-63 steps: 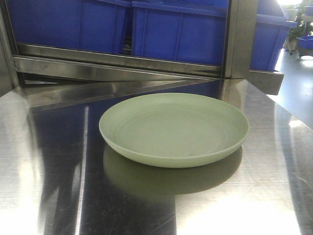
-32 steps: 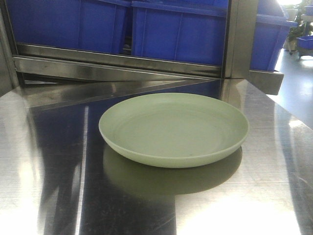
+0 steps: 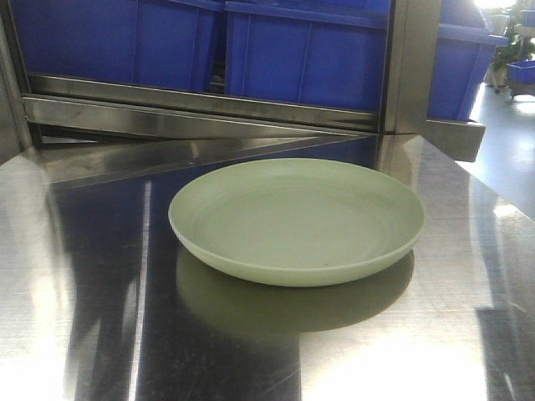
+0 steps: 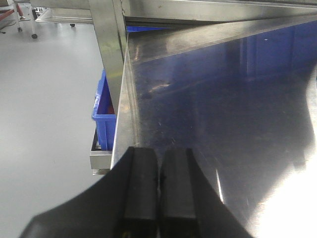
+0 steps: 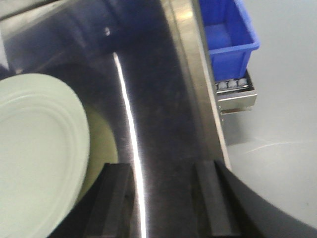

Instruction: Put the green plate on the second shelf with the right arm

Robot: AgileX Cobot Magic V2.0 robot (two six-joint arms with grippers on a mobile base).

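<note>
From the front, one green plate (image 3: 297,221) sits right way up near the middle of the steel table (image 3: 84,292), its underside mirrored in the polished top. Behind it, past a steel rail (image 3: 192,104) and one upright post (image 3: 410,67), stand three large blue bins (image 3: 305,54): two side by side and a third partly hidden to the right of the post. The grippers show only in the two wrist views. In the left wrist view, the left gripper (image 4: 158,183) points forward along the table's left edge. Its two black fingers (image 4: 141,183) are pressed flat against each other with nothing between them. This view also shows a single blue bin (image 4: 104,119) on a lower level just outside that edge, beside another upright, and the grey floor (image 4: 49,99). In the right wrist view, the right gripper (image 5: 163,203) looks down on the table's right side. Its two fingers (image 5: 116,198) are spread well apart and grip nothing, with only bare steel between them. The plate (image 5: 34,148) lies to the left, and the nearer finger stands just beside its rim, over the plate's reflection; whether they touch cannot be told. One more blue bin sits beyond the table's right edge, on a lower ledge.
</note>
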